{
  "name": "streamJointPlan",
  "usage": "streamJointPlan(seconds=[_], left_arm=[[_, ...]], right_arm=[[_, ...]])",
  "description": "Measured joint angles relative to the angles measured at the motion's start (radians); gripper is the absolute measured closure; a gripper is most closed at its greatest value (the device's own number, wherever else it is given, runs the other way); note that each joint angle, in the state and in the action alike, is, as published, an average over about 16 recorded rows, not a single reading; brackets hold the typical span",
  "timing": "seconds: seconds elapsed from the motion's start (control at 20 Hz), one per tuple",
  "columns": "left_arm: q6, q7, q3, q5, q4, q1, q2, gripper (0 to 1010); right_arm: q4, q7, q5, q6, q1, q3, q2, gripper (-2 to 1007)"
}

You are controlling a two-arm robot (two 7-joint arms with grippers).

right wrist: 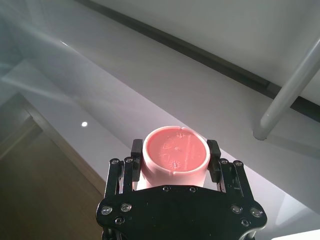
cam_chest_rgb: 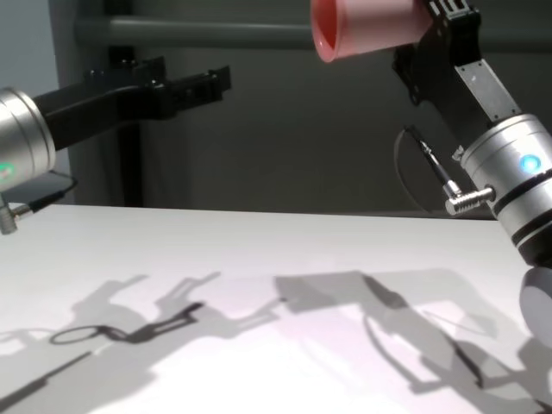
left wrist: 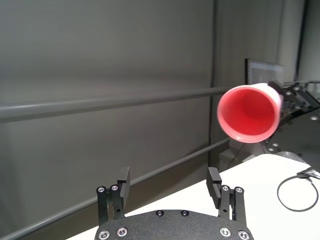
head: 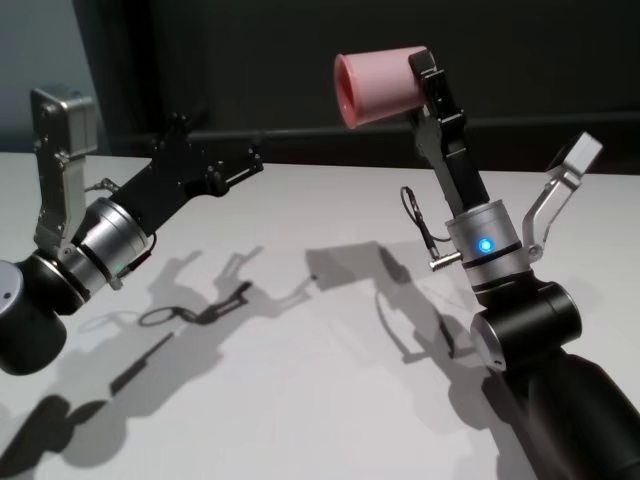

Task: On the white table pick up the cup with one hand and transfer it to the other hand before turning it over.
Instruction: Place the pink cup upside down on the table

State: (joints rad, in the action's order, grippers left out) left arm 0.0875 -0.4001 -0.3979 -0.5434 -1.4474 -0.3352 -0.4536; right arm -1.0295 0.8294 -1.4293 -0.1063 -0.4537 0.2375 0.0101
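The pink cup (head: 380, 88) is held high above the white table (head: 300, 400), lying on its side with its rim facing my left arm. My right gripper (head: 422, 80) is shut on the cup's base end; in the right wrist view its fingers (right wrist: 213, 155) clamp both sides of the cup (right wrist: 175, 156). My left gripper (head: 225, 150) is open and empty, raised above the table and pointing toward the cup with a clear gap between them. In the left wrist view the cup's open mouth (left wrist: 249, 112) faces the open left gripper (left wrist: 168, 177). The chest view shows the cup (cam_chest_rgb: 366, 26) and both grippers (cam_chest_rgb: 190, 79) (cam_chest_rgb: 431, 30).
A dark wall with a horizontal grey rail (cam_chest_rgb: 190, 33) stands behind the table's far edge. A thin black cable (head: 410, 215) loops beside my right wrist. Shadows of both arms lie across the tabletop (cam_chest_rgb: 259, 259).
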Motion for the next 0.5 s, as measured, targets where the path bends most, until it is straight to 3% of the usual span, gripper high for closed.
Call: streamJointPlan(seconds=[0.5], left_arm=[[-0.039,0.215,0.065,0.068,-0.066,0.108,0.036,7]], right_arm=[[0.000,0.000,0.000,0.000,0.000,0.000,0.000,268]])
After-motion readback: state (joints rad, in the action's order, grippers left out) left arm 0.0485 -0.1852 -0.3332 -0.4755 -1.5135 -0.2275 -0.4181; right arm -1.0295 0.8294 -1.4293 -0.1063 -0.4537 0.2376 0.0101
